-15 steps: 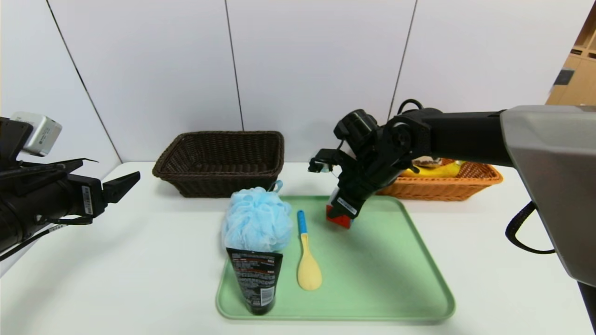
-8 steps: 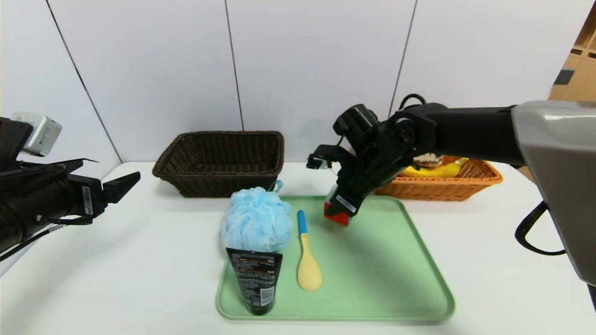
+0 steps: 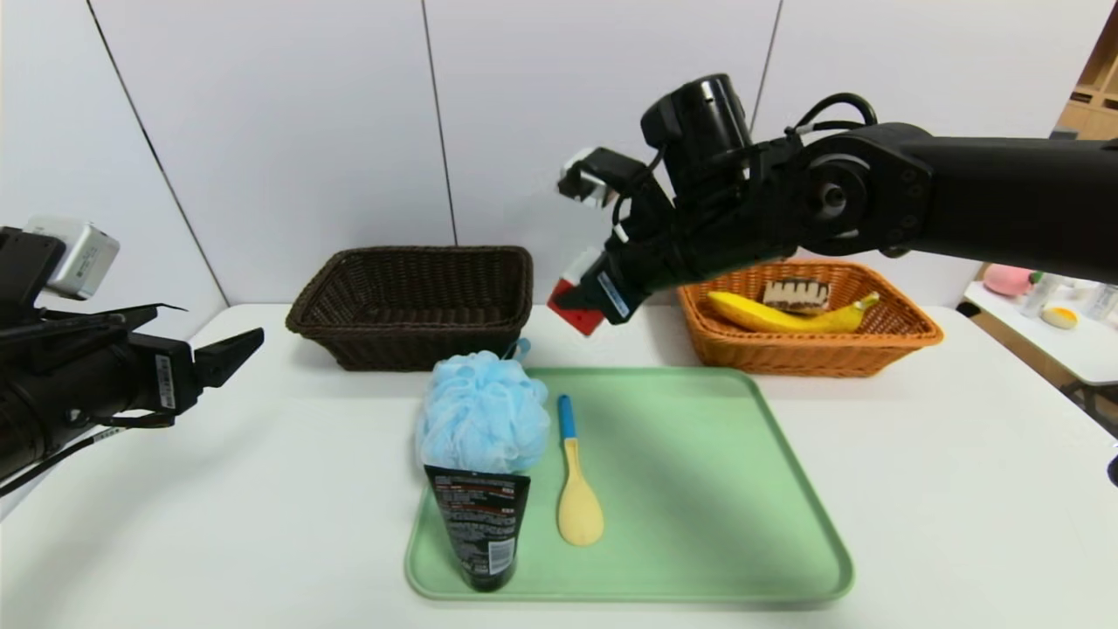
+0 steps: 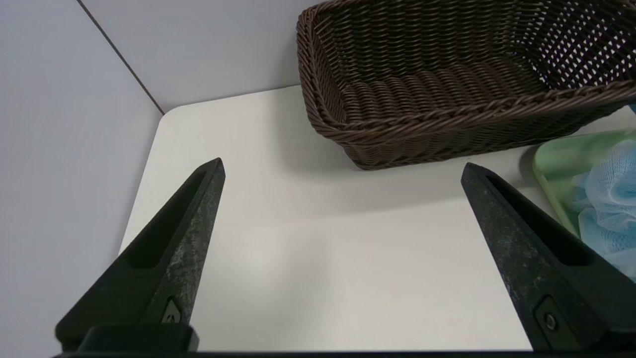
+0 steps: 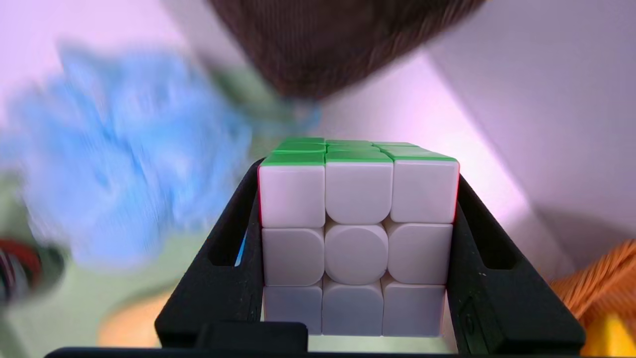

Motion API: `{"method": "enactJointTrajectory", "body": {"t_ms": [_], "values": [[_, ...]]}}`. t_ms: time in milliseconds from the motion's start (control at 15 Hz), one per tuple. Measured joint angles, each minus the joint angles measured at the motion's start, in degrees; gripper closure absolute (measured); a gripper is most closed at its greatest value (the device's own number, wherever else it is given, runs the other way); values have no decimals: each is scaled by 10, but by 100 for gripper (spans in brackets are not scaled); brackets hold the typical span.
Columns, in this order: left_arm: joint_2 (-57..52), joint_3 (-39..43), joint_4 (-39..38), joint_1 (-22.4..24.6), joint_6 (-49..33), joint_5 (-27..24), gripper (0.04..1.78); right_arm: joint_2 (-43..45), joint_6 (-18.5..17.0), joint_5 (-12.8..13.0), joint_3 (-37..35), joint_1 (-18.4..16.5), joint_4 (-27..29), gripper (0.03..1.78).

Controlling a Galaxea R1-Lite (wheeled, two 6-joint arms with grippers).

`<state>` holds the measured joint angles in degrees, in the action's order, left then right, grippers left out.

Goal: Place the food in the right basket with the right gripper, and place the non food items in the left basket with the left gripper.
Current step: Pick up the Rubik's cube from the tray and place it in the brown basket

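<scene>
My right gripper (image 3: 583, 307) is shut on the puzzle cube (image 3: 578, 313) and holds it in the air between the two baskets, above the table. In the right wrist view the cube (image 5: 357, 233) sits between both fingers (image 5: 233, 258), white face toward the camera. The banana (image 3: 777, 316) and the cake slice (image 3: 793, 293) lie in the orange-tan basket (image 3: 908, 336). The dark brown basket (image 3: 410, 301) holds nothing. The blue pouf (image 3: 480, 412), the black tube (image 3: 479, 524) and the yellow spoon (image 3: 576, 485) lie on the green tray (image 3: 716, 489). My left gripper (image 3: 229, 349) is open at the far left.
The left wrist view shows the dark basket (image 4: 447, 99) ahead of the open left fingers (image 4: 184, 238), with bare white table between. A side table with small objects (image 3: 1039, 301) stands at the far right. White wall panels close off the back.
My right gripper has lifted the cube off the tray and carried it up and to the left, uncovering the orange-tan basket. The left arm has not moved.
</scene>
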<state>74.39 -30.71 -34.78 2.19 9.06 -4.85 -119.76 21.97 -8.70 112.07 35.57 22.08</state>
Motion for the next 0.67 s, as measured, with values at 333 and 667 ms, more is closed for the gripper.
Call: {"method": "enactJointTrajectory", "body": {"t_ms": [333, 667], "values": [[-3, 6, 0, -1, 2, 0, 13, -60, -90, -1, 0, 21, -275, 84], [-8, 7, -1, -6, 1, 0, 13, -147, -135, -15, 4, 37, -471, 84]]}}
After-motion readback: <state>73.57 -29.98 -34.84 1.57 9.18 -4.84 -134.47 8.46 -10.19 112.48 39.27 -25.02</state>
